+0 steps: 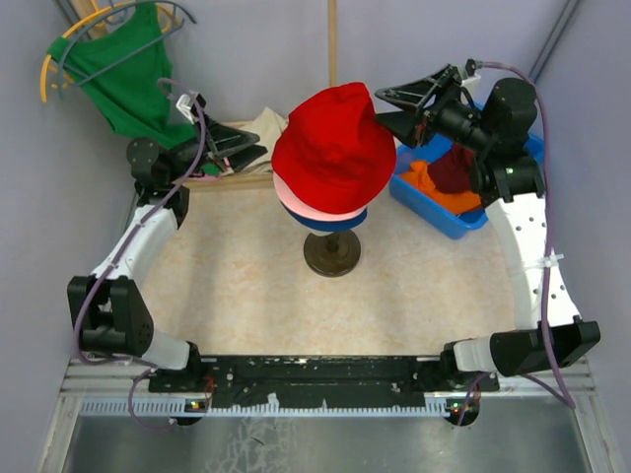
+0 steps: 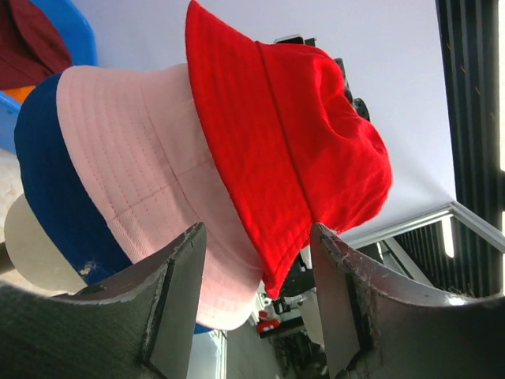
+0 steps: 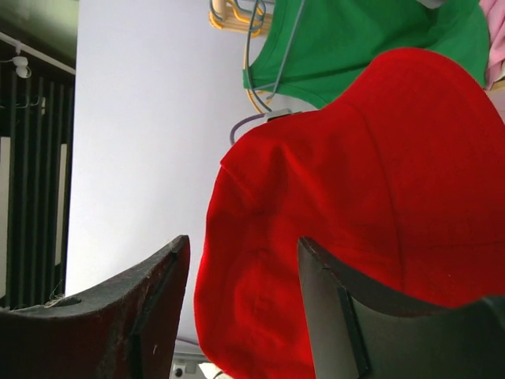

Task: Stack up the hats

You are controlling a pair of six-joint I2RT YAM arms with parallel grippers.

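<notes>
A red hat (image 1: pixel 335 148) sits on top of a pink bucket hat (image 1: pixel 296 204) and a navy blue one (image 1: pixel 330 223), stacked on a stand (image 1: pixel 331 253) at the table's middle. An orange hat (image 1: pixel 434 187) and a dark red beanie (image 1: pixel 455 169) lie in the blue bin (image 1: pixel 444 219). My left gripper (image 1: pixel 254 150) is open just left of the stack and holds nothing; its view shows the red (image 2: pixel 292 142), pink (image 2: pixel 134 158) and navy (image 2: pixel 55 197) hats beyond its gripper (image 2: pixel 256 237). My right gripper (image 1: pixel 380 106) is open, close to the red hat's right side (image 3: pixel 363 221).
A green garment (image 1: pixel 128 79) on a hanger hangs at the back left. Beige cloth (image 1: pixel 266 123) lies behind the left gripper. The blue bin stands under the right arm at the back right. Walls close in the table on three sides.
</notes>
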